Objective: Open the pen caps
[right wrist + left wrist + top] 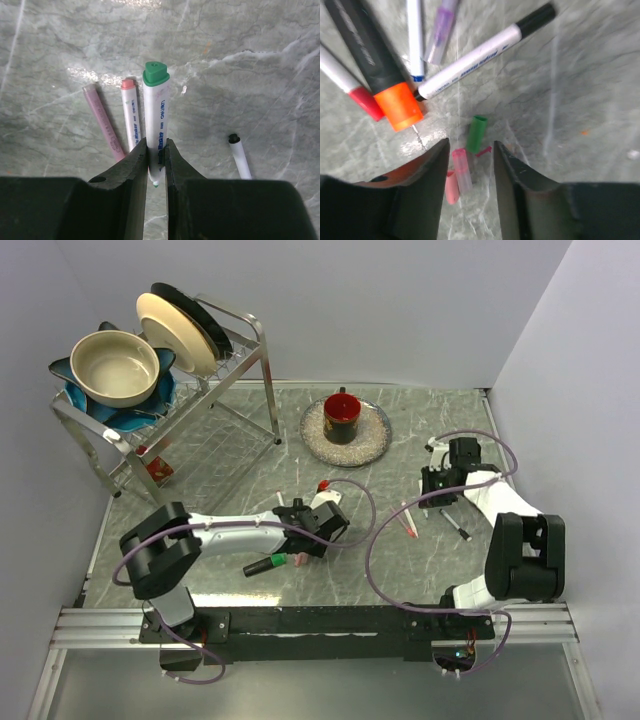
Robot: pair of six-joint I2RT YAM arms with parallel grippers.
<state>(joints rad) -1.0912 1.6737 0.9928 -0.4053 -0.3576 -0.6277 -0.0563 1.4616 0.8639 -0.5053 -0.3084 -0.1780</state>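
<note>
Grey marbled tabletop point(440, 570). Top view: left tool point(296, 548) toward near edge. Left wrist: tool spread over loose green cap point(477, 133), pink cap point(461, 170); judged light, slippery, pinch across sides. Right wrist: right tool point(156, 147) pinching white pen point(156, 110).

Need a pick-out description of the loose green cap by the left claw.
Find the left claw over the marble tabletop, beside a cluster of pens. The green cap lies loose just past the gap between its fingers. It is the only green one in the left wrist view: beside it lie pink caps, and the thick black marker wears an orange cap.
</note>
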